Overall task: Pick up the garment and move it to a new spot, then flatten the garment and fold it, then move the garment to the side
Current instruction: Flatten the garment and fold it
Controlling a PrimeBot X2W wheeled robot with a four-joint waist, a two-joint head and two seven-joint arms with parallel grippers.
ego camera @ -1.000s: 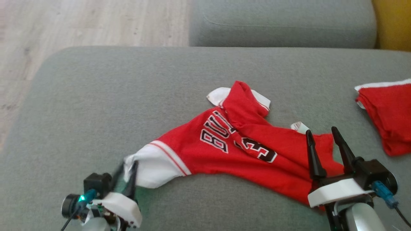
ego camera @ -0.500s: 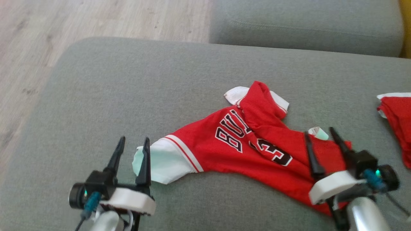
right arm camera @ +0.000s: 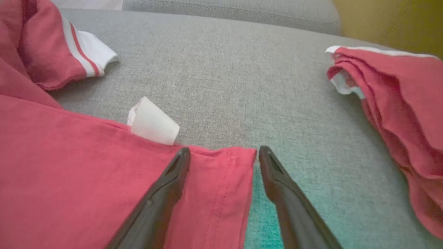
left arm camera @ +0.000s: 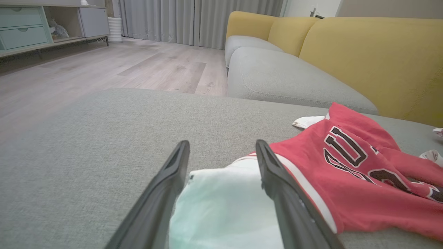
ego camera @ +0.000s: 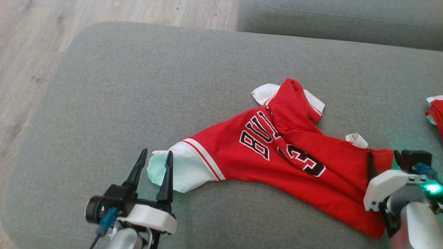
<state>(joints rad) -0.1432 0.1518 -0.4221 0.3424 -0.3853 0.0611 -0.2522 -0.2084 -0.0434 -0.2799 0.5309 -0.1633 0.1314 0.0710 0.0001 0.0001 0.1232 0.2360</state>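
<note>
A wide grey cushion (ego camera: 138, 86) carries everything. Its rounded left edge drops to a wood floor (ego camera: 34, 34), and its far edge meets a second grey cushion (ego camera: 346, 17). The far and left parts of the near cushion lie bare, which leaves open room there.

The red jersey (ego camera: 283, 166) lies crumpled across the near right of the cushion, well clear of the left and far edges. It runs from a white sleeve at the lower left to a hem corner at the right, with one sleeve folded over its chest. A second red cloth (right arm camera: 398, 103) lies apart from it at the cushion's right side.

The left gripper (ego camera: 156, 152) is spread wide and grips nothing. The white sleeve's tip lies between its fingers. The right gripper (right arm camera: 224, 150) is also wide apart and empty. It straddles the hem corner, with one finger over red cloth and the other over bare cushion. A small white label (right arm camera: 152, 121) sticks out at the jersey's edge just beyond that corner.
</note>
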